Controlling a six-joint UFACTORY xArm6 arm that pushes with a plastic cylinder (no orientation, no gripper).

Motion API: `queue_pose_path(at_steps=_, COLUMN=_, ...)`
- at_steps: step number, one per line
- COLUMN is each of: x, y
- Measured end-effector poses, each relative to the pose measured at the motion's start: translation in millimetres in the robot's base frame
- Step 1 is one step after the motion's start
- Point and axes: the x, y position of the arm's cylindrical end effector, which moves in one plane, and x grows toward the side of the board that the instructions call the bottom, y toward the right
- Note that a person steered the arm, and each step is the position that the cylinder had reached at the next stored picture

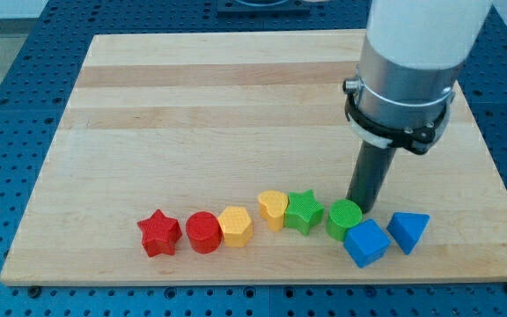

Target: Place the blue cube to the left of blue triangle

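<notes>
Blue cube (365,243) just beside blue triangle (408,231), perhaps touching; my tip (356,208) behind.

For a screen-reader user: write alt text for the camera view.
My tip sits just behind the green cylinder, beside the blue cube, which touches the blue triangle on its left. A row runs leftward along the wooden board: green star, yellow heart, yellow hexagon, red cylinder, red star.
</notes>
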Motion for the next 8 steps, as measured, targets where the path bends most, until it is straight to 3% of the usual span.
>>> queue_pose_path(at_steps=2, x=-5, y=1)
queue_pose_path(at_steps=3, x=-36, y=1)
queue_pose_path(at_steps=6, x=-33, y=-14)
queue_pose_path(at_steps=7, x=-45, y=34)
queue_pose_path(at_steps=8, x=-31, y=124)
